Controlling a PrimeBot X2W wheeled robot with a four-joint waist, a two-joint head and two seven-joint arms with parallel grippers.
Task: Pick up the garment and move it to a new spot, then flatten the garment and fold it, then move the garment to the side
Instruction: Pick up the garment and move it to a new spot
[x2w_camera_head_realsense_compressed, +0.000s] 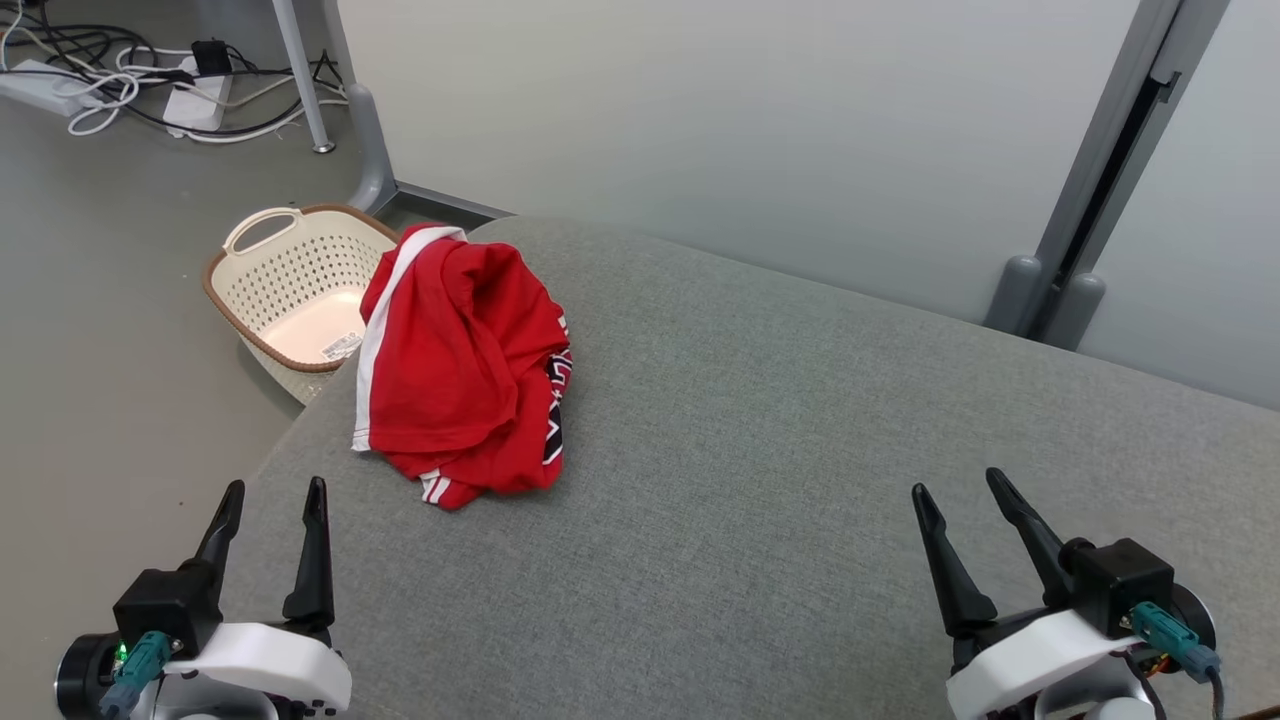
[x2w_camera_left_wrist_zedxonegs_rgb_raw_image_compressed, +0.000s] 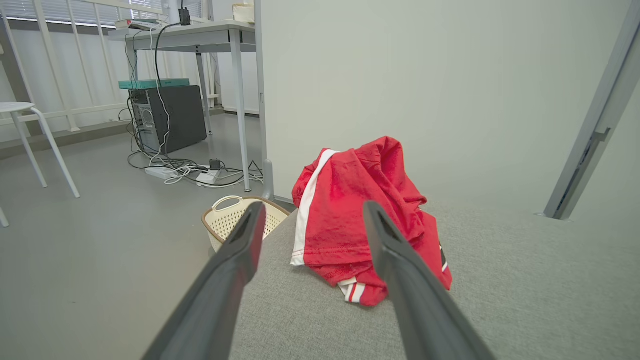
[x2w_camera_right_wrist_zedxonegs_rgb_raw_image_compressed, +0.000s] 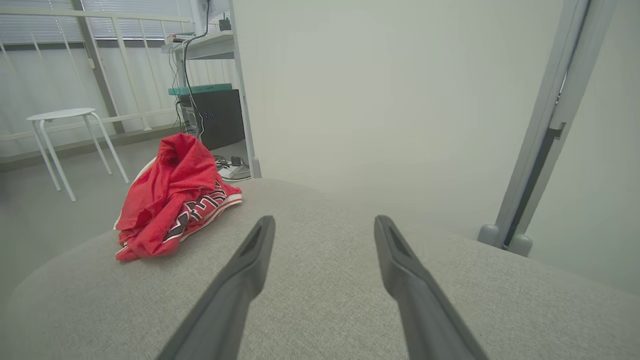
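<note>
Head view: the left gripper (x2w_camera_head_realsense_compressed: 276, 484) and right gripper (x2w_camera_head_realsense_compressed: 956, 481) both stand with fingers spread, empty. The crumpled red garment (x2w_camera_head_realsense_compressed: 460, 365) lies just ahead of the left one, well apart from the right. Left wrist view: it sits straight beyond the parted fingers — near, untouched. Right wrist view: it lies far off to the fingers' left. The pick-up looks not yet started — next, the left gripper needs to reach forward and close on a fold.

Red garment (x2w_camera_head_realsense_compressed: 455, 350) with white stripes and black-and-white lettering, grey fabric-covered table top, cream basket (x2w_camera_head_realsense_compressed: 290, 290) rimmed brown
</note>
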